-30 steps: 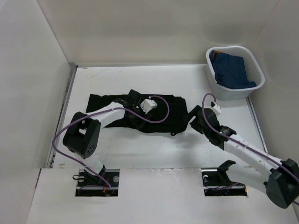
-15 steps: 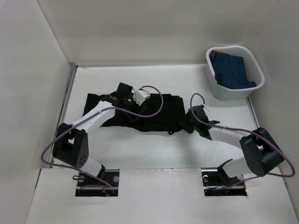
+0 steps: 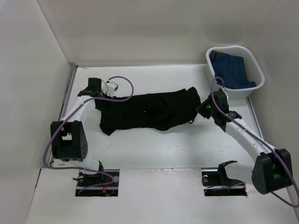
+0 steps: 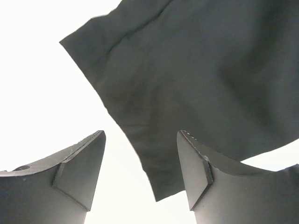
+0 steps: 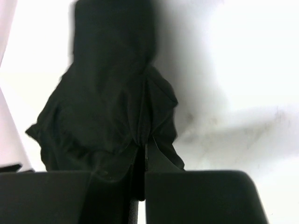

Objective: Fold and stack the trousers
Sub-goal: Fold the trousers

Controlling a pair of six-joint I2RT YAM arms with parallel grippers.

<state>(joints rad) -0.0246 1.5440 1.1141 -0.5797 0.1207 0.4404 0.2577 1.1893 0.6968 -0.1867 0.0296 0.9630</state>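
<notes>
From the overhead view I see the trousers lying stretched across the middle of the table, a long black band running from centre-left to centre-right of the frame, rumpled along its lower edge, with one corner dipping toward the lower left. My left gripper sits at the band's upper-left end, the arm reaching up the left side of the frame. In the left wrist view its two fingers stand wide apart at the bottom of the frame, and a hemmed corner of the black cloth reaches down between them. I cannot tell whether the cloth touches either finger, but the jaws are plainly not closed on it. My right gripper is at the opposite, right-hand end of the trousers, where the fabric is gathered and lifted into a small peak. In the right wrist view the jaws are pressed tight together with a bunched fold of black fabric pinched at their tips, and the rest of the cloth trails away toward the upper left of that frame over the white surface. In the upper right of the overhead view a white basket holds a blue garment, just beyond the right arm and apart from the trousers.
</notes>
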